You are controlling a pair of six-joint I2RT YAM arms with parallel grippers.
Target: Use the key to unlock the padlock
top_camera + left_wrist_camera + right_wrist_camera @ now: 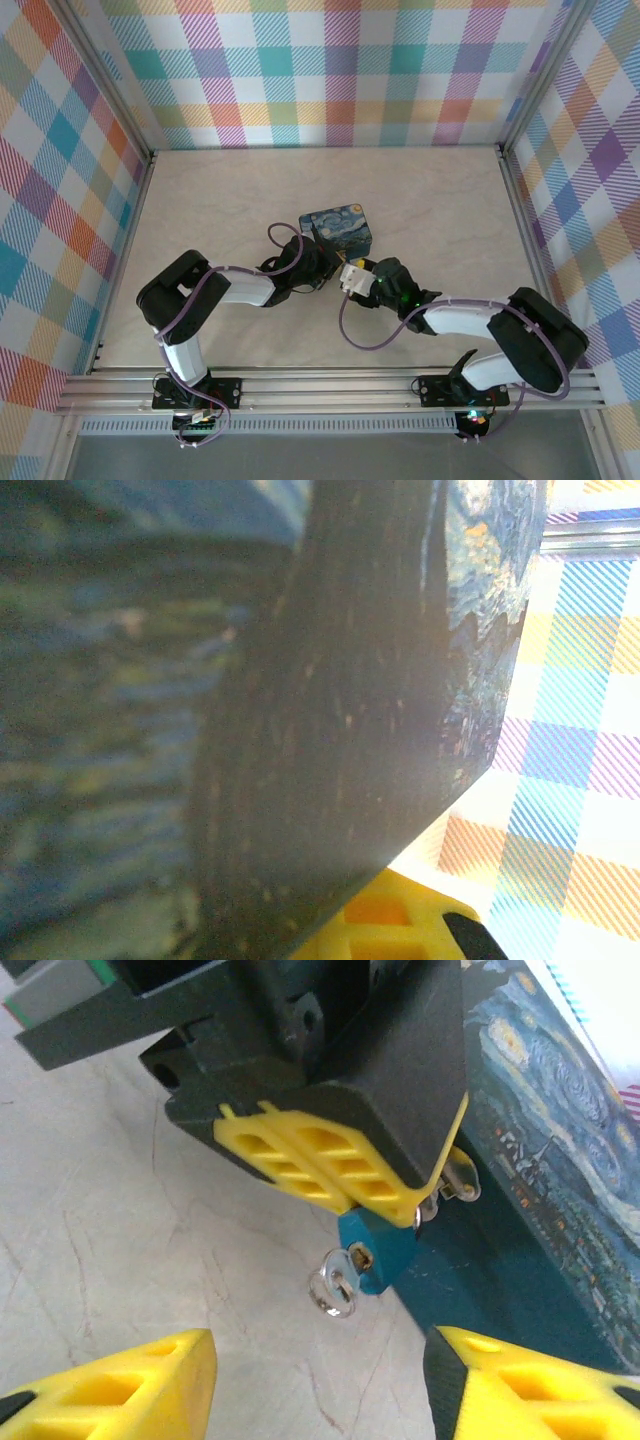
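The tiny blue padlock (375,1245) hangs just above the table, next to the starry-night tin (540,1160). My left gripper (385,1195) is shut on the padlock's top, yellow fingers pressed together, with the silvery shackle poking out beside them. A small silver key (335,1278) with a ring sits in the keyhole on the padlock's lower face. My right gripper (320,1350) is open just short of the key, one finger on each side and nothing between them. In the top view the left gripper (322,272) and right gripper (352,280) meet in front of the tin (338,228).
The tin (350,680) looms blurred and very close in the left wrist view, with one yellow finger (390,925) below it. Bare marbled table (220,200) lies all round, bounded by checked walls and a metal rail at the near edge.
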